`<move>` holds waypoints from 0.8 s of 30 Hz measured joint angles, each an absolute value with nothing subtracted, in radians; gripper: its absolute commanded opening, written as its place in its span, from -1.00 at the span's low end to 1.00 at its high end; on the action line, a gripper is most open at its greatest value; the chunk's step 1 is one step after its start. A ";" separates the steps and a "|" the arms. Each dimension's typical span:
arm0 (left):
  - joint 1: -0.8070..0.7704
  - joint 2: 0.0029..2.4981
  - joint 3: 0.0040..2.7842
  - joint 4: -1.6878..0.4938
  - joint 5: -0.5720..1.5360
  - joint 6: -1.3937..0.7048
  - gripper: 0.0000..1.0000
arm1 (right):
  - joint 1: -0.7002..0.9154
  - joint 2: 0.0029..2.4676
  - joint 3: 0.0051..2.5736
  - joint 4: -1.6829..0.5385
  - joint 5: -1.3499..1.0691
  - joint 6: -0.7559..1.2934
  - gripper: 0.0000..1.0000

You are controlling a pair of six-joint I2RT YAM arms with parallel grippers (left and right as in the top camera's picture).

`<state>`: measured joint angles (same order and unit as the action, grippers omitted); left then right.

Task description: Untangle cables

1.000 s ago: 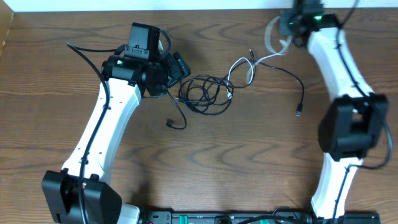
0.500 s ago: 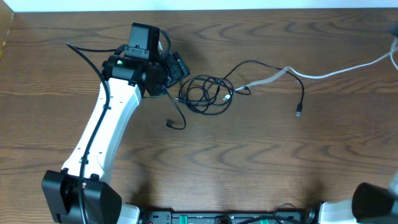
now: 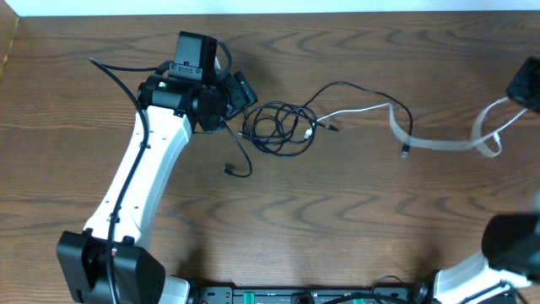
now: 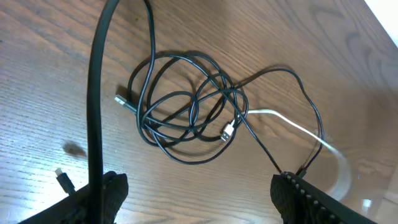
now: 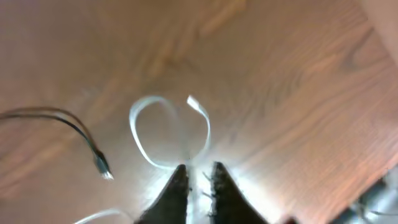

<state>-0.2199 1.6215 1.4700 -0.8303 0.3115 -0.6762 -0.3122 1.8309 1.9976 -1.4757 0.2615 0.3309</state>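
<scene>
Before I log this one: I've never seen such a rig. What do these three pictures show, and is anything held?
Two robot arms work at a wooden table, each ending in a two-finger gripper. The wide picture looks down from above; the other two come from a camera on each wrist, with that arm's own fingers at the bottom edge. On the table lies a tangled black cable coil, with a white cable trailing off to the right. The left gripper is open and empty near the coil. The right gripper, in a blurred view, seems pinched on the white cable's looped end.
</scene>
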 measured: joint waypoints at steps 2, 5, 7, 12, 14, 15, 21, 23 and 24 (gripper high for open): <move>-0.220 1.622 1.470 -0.831 0.311 -0.676 0.58 | -0.312 1.882 1.997 -1.496 0.263 0.331 -0.21; -0.220 1.622 1.470 -0.830 0.311 -0.673 0.58 | -0.312 1.945 1.996 -1.498 0.259 0.327 0.26; -0.220 1.622 1.470 -0.831 0.311 -0.664 0.58 | -0.312 1.967 1.995 -1.482 0.232 0.299 0.46; -0.220 1.621 1.470 -0.830 0.311 -0.650 0.57 | -0.299 1.969 1.995 -1.427 0.008 0.096 0.61; -0.220 1.622 1.470 -0.831 0.311 -0.650 0.57 | -0.277 1.969 1.995 -1.415 -0.125 0.001 0.60; -0.220 1.622 1.470 -0.831 0.311 -0.649 0.57 | -0.262 1.969 1.995 -1.409 -0.179 -0.034 0.59; -0.220 1.622 1.470 -0.830 0.311 -0.649 0.57 | -0.150 1.986 1.995 -1.386 -0.335 -0.131 0.56; -0.220 1.622 1.470 -0.831 0.311 -0.649 0.57 | -0.115 2.011 1.995 -1.381 -0.353 -0.135 0.51; -0.220 1.622 1.470 -0.831 0.311 -0.649 0.57 | -0.100 2.028 1.995 -1.375 -0.360 -0.133 0.46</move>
